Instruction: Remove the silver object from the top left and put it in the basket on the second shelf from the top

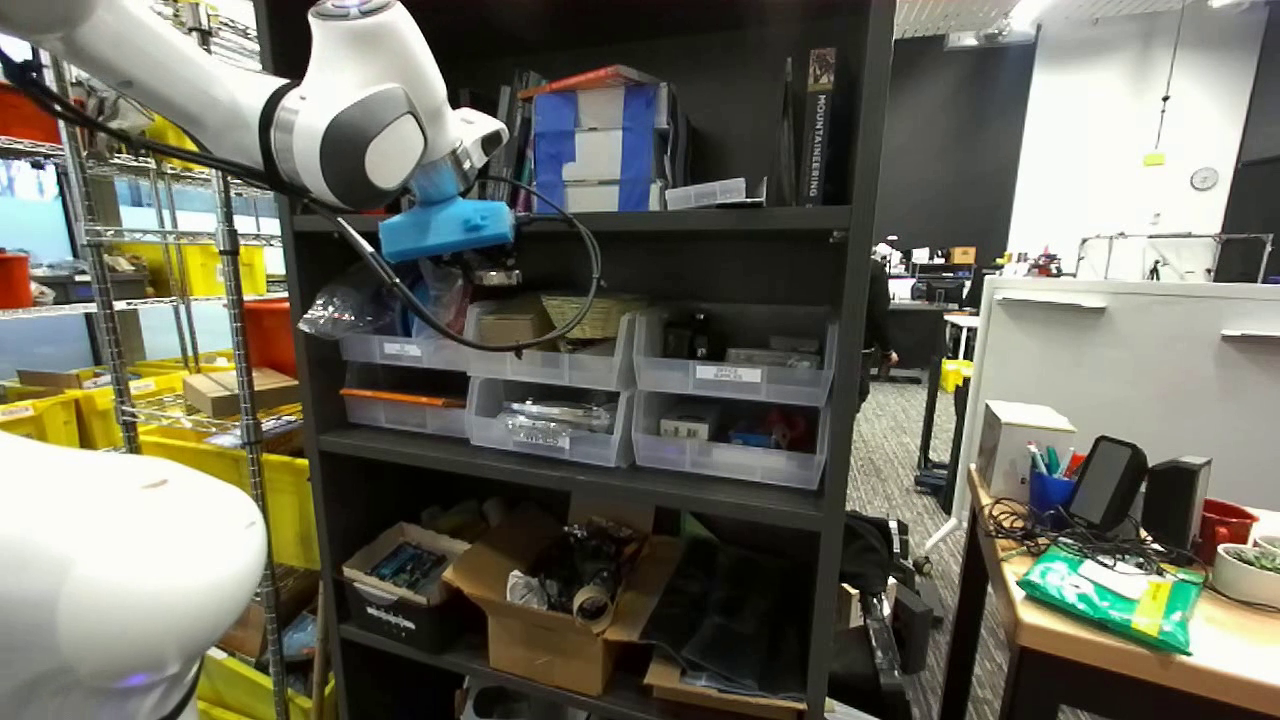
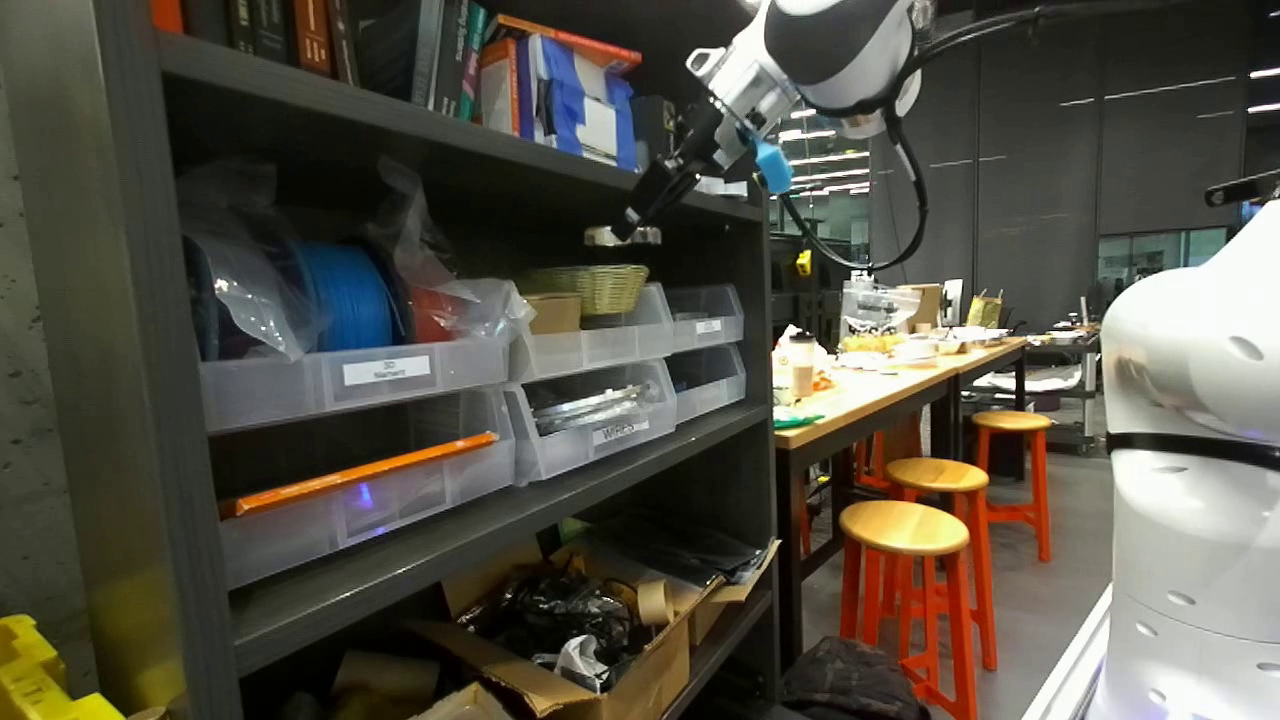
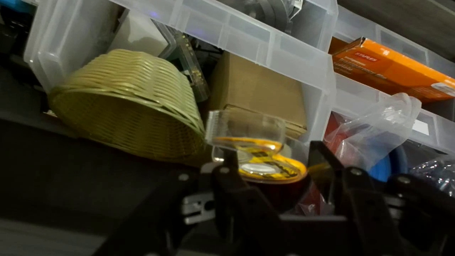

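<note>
Holding a clear plastic tape dispenser (image 3: 256, 145) with a yellow-and-black label in mid-air, I have the black fingers (image 3: 322, 154) of the white jointed arm (image 1: 350, 140) gripping it from both sides; in the wrist view they stand at a middling width, spaced by the dispenser itself. The pale yellow-green woven basket (image 3: 133, 80) sits in the upper middle clear plastic bin (image 2: 600, 345), its rim above the bin's front wall, just beside a brown cardboard box (image 3: 263, 85). In an exterior view I see the dispenser (image 2: 622, 236) as a small silvery shape above the basket's rim, near it but apart. In an exterior view the dispenser (image 1: 497, 277) appears above the cardboard box and to the left of the basket; a light-blue block (image 1: 447, 230) at the wrist leaves the fingers hard to make out there. The bins stand in two tiers on a wide flat black shelf (image 1: 575, 482) of a tall black shelving unit (image 1: 856, 350). A flat orange box (image 3: 387, 67) marked STAPLES leans in a lower bin; a bright blue spool (image 2: 345, 300) stands in the bin above it. The level over the bins carries a dark book (image 1: 818, 130) lettered MOUNTAINEERING and a stack (image 1: 600, 142) bound with blue tape; the level beneath carries a brown cardboard carton (image 1: 545, 640) of dark, tangled contents (image 1: 578, 560).
</note>
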Robot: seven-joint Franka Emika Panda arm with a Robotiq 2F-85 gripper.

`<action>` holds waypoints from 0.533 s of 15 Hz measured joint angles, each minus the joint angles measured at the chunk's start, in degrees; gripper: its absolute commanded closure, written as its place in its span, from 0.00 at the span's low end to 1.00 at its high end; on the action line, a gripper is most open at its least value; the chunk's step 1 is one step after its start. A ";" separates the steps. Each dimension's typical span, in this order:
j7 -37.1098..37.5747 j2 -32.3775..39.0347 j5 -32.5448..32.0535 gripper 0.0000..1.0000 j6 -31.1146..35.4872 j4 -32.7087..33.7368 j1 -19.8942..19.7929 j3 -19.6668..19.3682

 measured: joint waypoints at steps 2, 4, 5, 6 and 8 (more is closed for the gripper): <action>0.78 0.20 -0.04 0.73 4.06 -1.74 1.10 -0.01; 1.85 0.78 -0.09 0.73 8.38 -3.09 2.07 -0.23; 2.46 1.14 -0.37 0.73 10.32 -3.57 2.44 -0.49; 3.20 1.51 -1.15 0.73 12.08 -3.94 2.60 -0.83; 4.80 2.11 -3.11 0.73 14.58 -4.32 2.59 -1.78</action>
